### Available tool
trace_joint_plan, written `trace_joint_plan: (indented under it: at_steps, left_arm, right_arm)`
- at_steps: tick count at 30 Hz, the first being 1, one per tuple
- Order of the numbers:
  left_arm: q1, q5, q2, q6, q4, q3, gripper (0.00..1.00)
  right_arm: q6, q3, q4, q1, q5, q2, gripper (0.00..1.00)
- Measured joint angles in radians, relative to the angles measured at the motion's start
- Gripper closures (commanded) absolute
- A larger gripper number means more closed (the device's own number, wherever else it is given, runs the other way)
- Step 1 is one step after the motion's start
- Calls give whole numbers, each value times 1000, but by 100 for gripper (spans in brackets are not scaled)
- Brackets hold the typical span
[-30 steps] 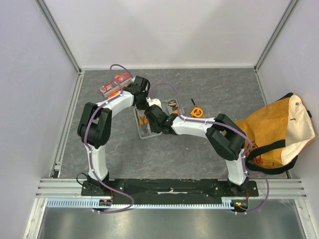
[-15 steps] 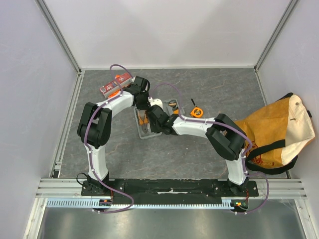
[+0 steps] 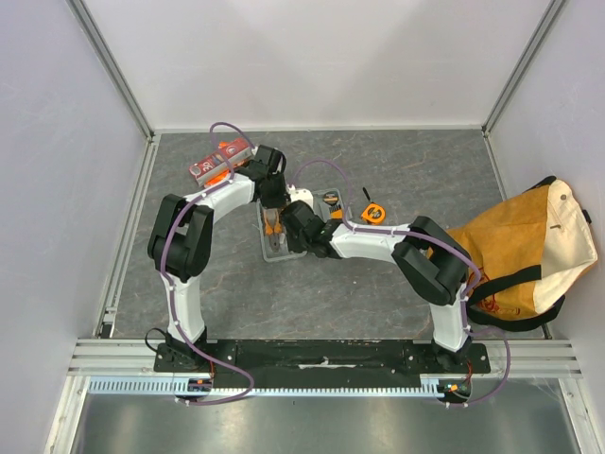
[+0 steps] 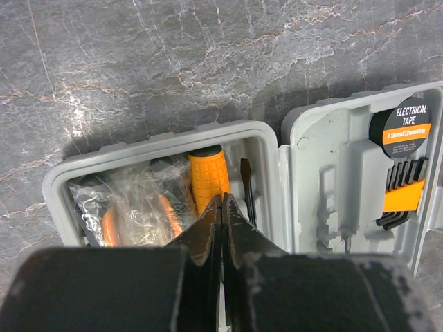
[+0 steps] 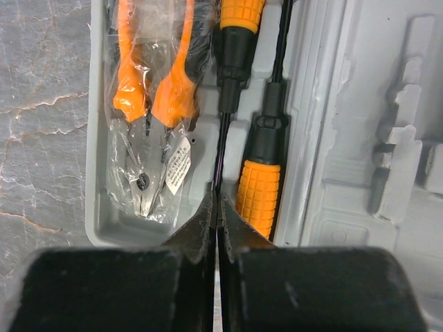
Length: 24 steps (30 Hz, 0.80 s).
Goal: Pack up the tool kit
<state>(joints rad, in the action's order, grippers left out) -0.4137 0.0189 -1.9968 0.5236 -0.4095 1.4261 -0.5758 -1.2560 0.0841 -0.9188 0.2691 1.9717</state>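
Observation:
The grey tool kit case point(image 3: 268, 250) lies open in the middle of the table. Its tray point(image 5: 97, 173) holds bagged orange pliers point(image 5: 149, 138) and two orange-and-black screwdrivers, one handle point(image 5: 257, 190) at the near end. My right gripper point(image 5: 216, 197) is shut over the tray, with the other screwdriver's thin shaft point(image 5: 221, 138) running in between its tips. My left gripper point(image 4: 221, 200) is shut and empty just above an orange handle point(image 4: 208, 173) at the tray's other end. The lid point(image 4: 332, 173) holds electrical tape point(image 4: 405, 121) and hex keys point(image 4: 398, 200).
An orange tape measure point(image 3: 373, 213) and a small orange-and-black tool point(image 3: 327, 198) lie right of the case. Red-orange packets point(image 3: 216, 161) sit at the back left. The tan canvas bag point(image 3: 520, 246) lies at the right edge.
The left gripper has shifted slightly over the open case; the right one has not moved. The case has shifted and turned slightly.

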Motion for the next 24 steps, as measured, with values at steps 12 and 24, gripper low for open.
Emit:
trace_joint_plan:
  at_steps: [12,24]
  left_arm:
    - [-19,-35,19,0,-137,138,63]
    - [-9,-215,340,-1,-126,-2,32]
  right_arm:
    - [-9,-85,198,39,77,-202,60]
    - [5,174,220,276,169,-482,30]
